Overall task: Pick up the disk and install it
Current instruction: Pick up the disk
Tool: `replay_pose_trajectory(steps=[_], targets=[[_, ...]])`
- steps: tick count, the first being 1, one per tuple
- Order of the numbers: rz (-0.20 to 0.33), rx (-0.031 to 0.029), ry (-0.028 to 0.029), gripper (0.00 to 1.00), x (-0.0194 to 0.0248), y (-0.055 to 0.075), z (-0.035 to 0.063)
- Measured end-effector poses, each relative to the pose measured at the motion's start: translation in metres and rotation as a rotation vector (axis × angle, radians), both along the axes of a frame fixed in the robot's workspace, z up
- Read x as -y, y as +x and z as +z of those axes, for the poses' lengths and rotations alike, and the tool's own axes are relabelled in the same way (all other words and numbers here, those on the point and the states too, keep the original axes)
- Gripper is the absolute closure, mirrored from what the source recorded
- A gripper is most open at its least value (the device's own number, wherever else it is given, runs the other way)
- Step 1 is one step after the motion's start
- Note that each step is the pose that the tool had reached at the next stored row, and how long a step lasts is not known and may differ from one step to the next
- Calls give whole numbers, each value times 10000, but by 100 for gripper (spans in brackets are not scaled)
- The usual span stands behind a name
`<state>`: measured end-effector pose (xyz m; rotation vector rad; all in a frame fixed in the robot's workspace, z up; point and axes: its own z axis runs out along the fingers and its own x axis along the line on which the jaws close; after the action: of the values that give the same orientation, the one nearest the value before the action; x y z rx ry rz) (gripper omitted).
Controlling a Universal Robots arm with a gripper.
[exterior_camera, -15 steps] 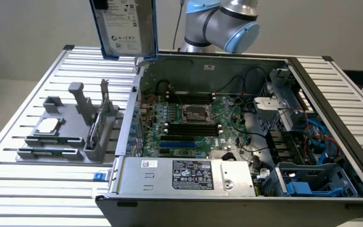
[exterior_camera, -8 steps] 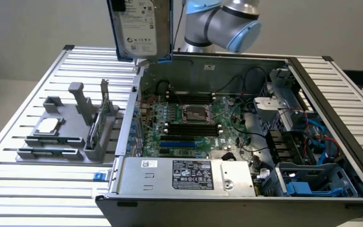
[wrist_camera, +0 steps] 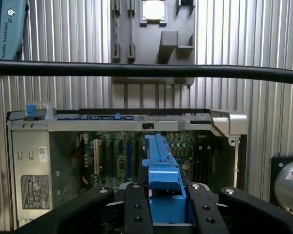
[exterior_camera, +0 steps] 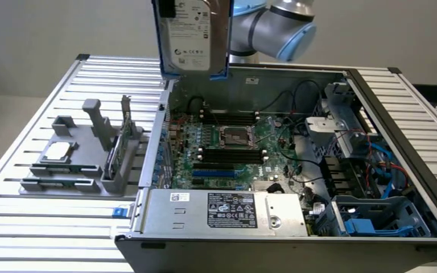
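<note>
One disk [exterior_camera: 192, 35] is clear of the table, held upright in the air with its white label toward the exterior camera. A blue carrier rail [exterior_camera: 220, 67] runs along the disk edge at the exterior view's right. The disk hangs above the inside of the open computer case [exterior_camera: 400, 170], over the motherboard.

The end effector [wrist_camera: 165, 207] is closed on the disk. In the wrist view its black fingers [wrist_camera: 136, 207] clamp the blue carrier from both sides. The robot arm [exterior_camera: 283, 25] stands just behind the disk.

Below the disk, the case lies on its side with the motherboard [exterior_camera: 226, 151] exposed. The CPU socket [exterior_camera: 238, 136] sits near the board centre. The power supply [exterior_camera: 226, 210] fills the case end nearest the table's near edge. A blue drive bay [exterior_camera: 370, 224] occupies the case corner at the exterior view's right.

Beside the case, toward the table edge at the exterior view's left, a grey fixture [exterior_camera: 66, 182] rests on the slatted surface. It carries a square CPU chip [exterior_camera: 59, 151] lying flat and a green circuit card [exterior_camera: 124, 139] standing on edge. A black cable [wrist_camera: 146, 70] crosses the wrist view.
</note>
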<state>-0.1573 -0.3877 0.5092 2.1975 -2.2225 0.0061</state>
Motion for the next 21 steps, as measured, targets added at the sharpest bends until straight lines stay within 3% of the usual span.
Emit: replay_pose_trajectory(steps=[7, 14, 21], targets=[[-1, -71, 0, 67, 85, 317, 0], [0, -184, -2, 67, 187, 638, 1], [-1, -232, -2, 67, 340, 935, 0]])
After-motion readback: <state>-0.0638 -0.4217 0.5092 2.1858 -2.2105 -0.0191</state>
